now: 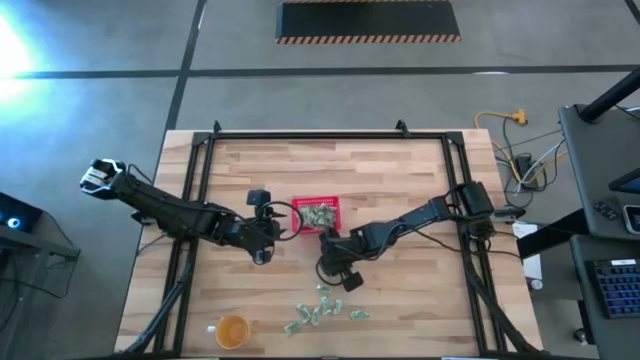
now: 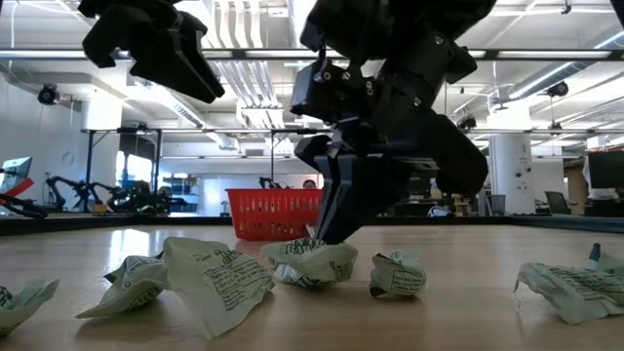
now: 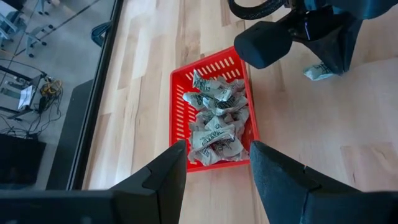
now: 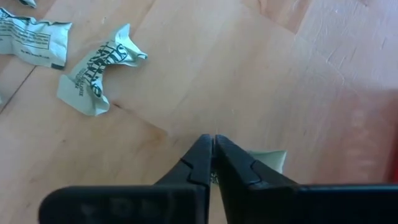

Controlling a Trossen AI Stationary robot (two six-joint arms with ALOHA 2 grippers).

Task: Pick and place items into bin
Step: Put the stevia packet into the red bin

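A crumpled packet (image 2: 210, 283) lies closest to the low camera, with more packets (image 2: 310, 261) spread beside it on the table (image 2: 468, 322). The right gripper (image 4: 213, 147) stands down among them, its fingers pressed together on a packet (image 4: 271, 159) whose pale corner shows just under the tips. Two loose packets (image 4: 99, 71) lie flat a little ahead of these fingers, apart from them. Behind this gripper stands the basket (image 1: 317, 214), and it holds a heap of packets (image 3: 216, 118) already. The left gripper (image 3: 217, 165) hangs to the left of the basket, fingers apart and holding nothing. An orange cup (image 1: 231, 331) stands near the table edge, well apart from both grippers and beside the loose packets.
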